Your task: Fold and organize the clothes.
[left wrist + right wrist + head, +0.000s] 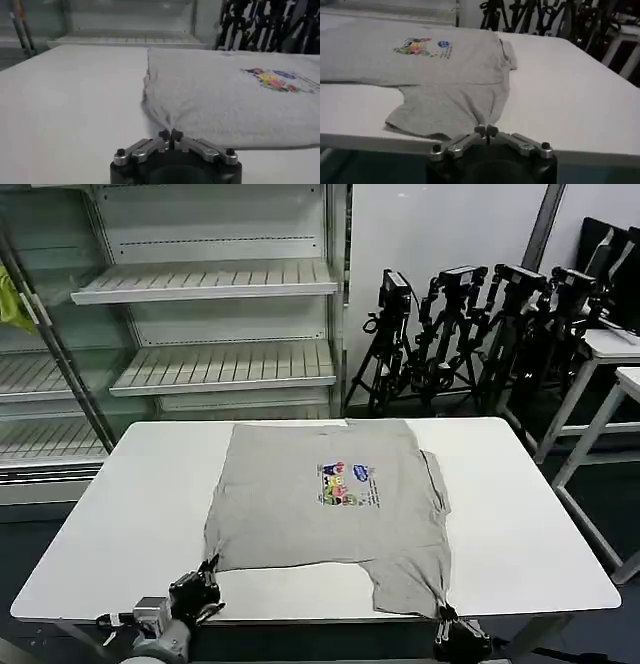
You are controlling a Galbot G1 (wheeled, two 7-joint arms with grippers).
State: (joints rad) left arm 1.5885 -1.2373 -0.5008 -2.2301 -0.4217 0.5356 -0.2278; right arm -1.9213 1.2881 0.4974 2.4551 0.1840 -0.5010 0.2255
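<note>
At the table's near edge, the left gripper [207,576] pinches the near-left corner of the light grey cotton shirt [325,509] with a cartoon print; the right gripper [443,616] pinches its near-right corner. Bare white table [520,524] flanks both sides.

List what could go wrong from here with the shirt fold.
1. The left claw pinches only a small bit of the shirt at its near left corner; the cloth could slip out when pulled.
2. The right claw grips the other near corner right at the table edge, so that part could drag or drop over the edge.
3. The two near corners lie unevenly, so the fold may come out skewed.
</note>
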